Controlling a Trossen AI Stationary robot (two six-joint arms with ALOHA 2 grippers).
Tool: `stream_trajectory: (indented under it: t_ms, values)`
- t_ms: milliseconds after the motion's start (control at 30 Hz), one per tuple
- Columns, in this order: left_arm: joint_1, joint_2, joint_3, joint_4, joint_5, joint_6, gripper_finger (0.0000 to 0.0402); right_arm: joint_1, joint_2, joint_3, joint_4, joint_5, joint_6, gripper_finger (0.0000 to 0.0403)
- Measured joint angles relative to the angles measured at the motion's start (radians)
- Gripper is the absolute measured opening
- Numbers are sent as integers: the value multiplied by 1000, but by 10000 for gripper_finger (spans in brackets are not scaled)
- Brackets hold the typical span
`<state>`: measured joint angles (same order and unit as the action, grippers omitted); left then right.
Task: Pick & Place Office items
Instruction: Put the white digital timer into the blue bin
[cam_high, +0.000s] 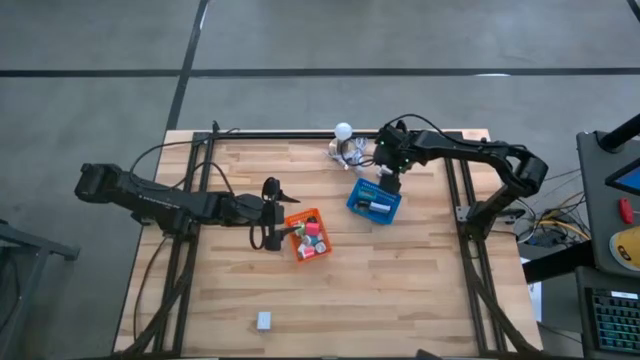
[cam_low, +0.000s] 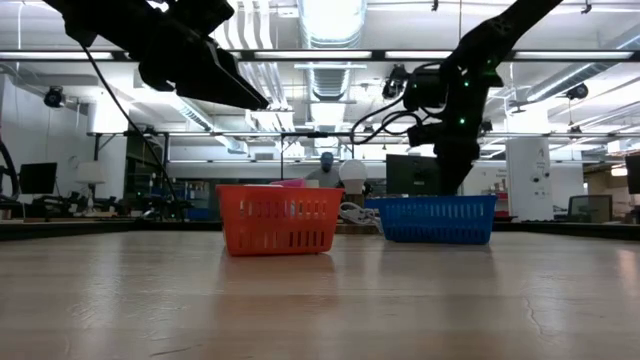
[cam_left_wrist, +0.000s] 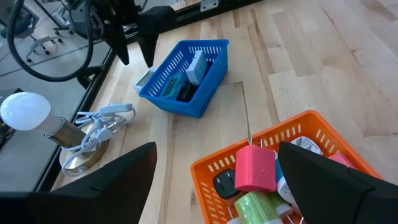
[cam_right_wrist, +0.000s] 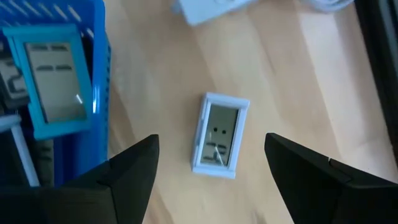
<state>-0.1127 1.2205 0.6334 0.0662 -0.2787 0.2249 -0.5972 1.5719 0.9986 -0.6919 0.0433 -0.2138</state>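
A pale wooden plank table (cam_high: 400, 290) carries everything. Near its middle sits an orange tray (cam_high: 297, 249) filled with small coloured pieces; a blue tray (cam_high: 358, 206) stands well apart from it, toward the far edge. Just beside the blue tray a small white device with a grey screen (cam_right_wrist: 219, 135) lies flat on the wood. A white round-bulbed cluster with cables (cam_high: 346, 143) rests at the far edge, and a lone white block (cam_high: 264, 321) lies near the front edge.

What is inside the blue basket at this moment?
Inside the blue basket a teal-framed small display leans on the wall, with a grey-white block and a dark piece beside it. Anything under them is hidden.
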Motion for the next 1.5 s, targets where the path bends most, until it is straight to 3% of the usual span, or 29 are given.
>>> stream_trajectory:
  t_ms: [333,467,1200,1333,1500]
  values:
    - [0,0,0,0,0,-2,337,10,52,0,45,-1,-4,286]
    - [0,0,0,-2,0,-10,337,39,74,0,47,-46,-2,286]
    - [0,0,0,-16,0,-16,337,374,73,0,78,-45,179,286]
    - [0,0,0,-18,0,-19,337,360,72,0,80,20,157,286]
    - [0,0,0,-23,0,-20,337,255,66,0,79,34,98,286]
